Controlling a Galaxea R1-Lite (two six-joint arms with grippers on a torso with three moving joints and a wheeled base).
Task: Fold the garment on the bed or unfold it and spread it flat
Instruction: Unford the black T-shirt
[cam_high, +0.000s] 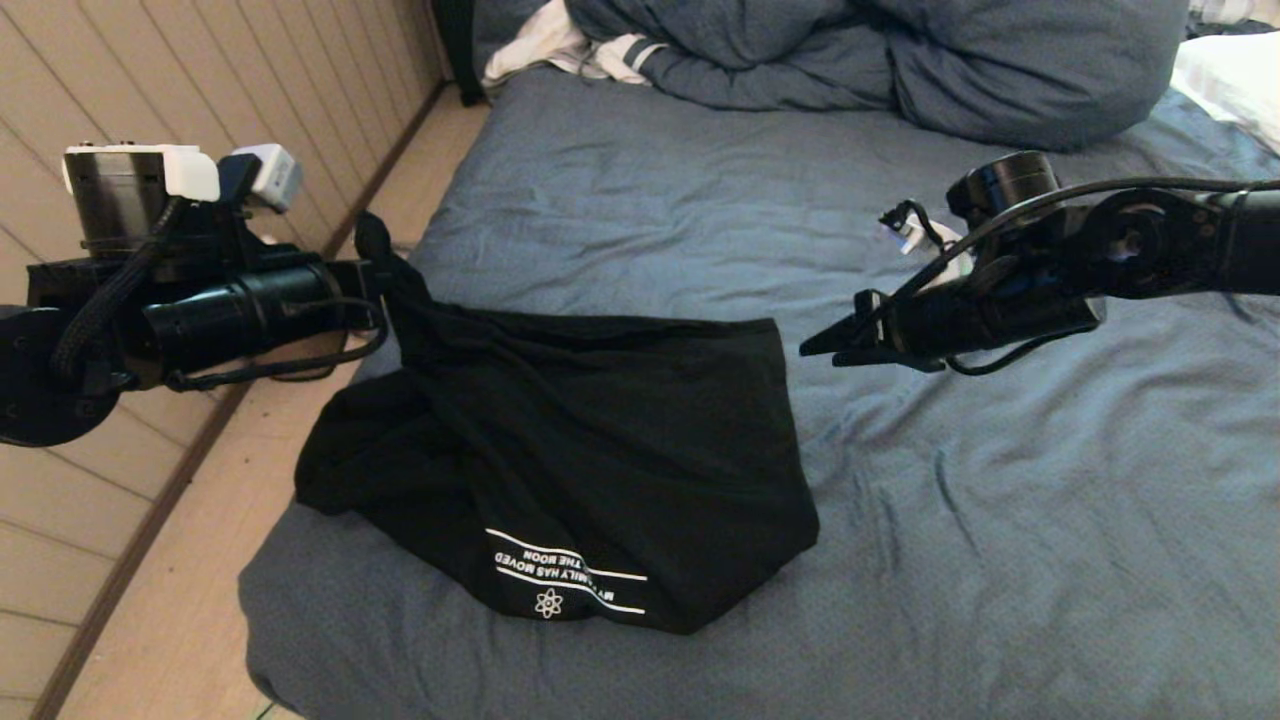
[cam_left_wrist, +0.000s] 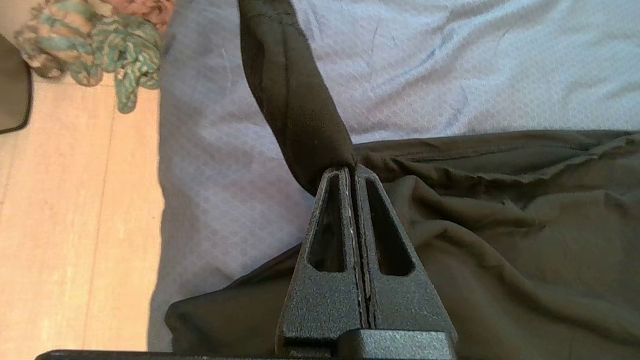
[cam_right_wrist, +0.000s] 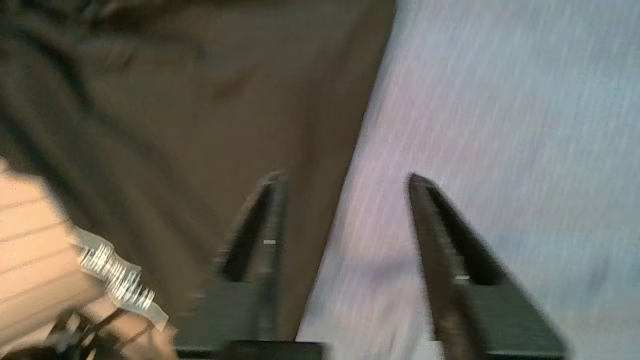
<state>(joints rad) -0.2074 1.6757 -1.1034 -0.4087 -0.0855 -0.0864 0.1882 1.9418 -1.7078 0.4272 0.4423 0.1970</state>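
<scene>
Black T-shirt (cam_high: 600, 440) on the bed (cam_high: 1000, 520), pinched at one corner by my left gripper (cam_high: 375, 270).

My left gripper (cam_left_wrist: 352, 172), at the bed's left edge, is clenched on a bunched fold of the T-shirt (cam_left_wrist: 500, 225) and lifts that corner off the slate-blue sheet, so the fabric rises to a taut peak while the rest lies crumpled near the bed's front left part, white lettering (cam_high: 565, 580) showing upside down by the near hem. My right gripper (cam_high: 815, 348) hangs in the air just beside the shirt's far right corner, holding nothing; in the right wrist view its fingers (cam_right_wrist: 265, 220) stand apart above the shirt's edge. A bulky blue duvet (cam_high: 900, 60) lies at the far end.
</scene>
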